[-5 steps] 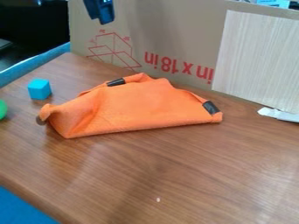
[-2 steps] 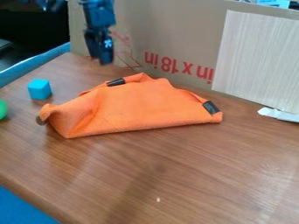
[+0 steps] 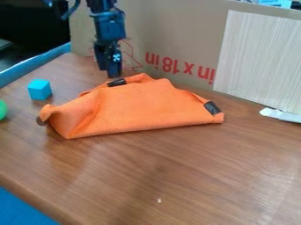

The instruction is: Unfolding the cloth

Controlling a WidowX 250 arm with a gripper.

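Note:
The black gripper (image 3: 110, 72) hangs at the upper left of the view, its tip close above the black clip or patch on the cloth's back edge; whether they touch I cannot tell. The orange cloth (image 3: 132, 107) lies folded over on the brown table, with a long straight front edge, a bunched left corner and a raised back edge. Dark patches mark its back edge and its right corner, and a dark round piece shows at the left corner.
A blue cube (image 3: 40, 89) and a green round object (image 3: 2, 109) are at the left. Behind the cloth stands a cardboard panel (image 3: 170, 39) with a pale board (image 3: 262, 61). A white piece (image 3: 282, 115) lies at the right.
The gripper has come down from the top edge and slightly to the right, closer to the cloth's back edge. The cloth has not moved.

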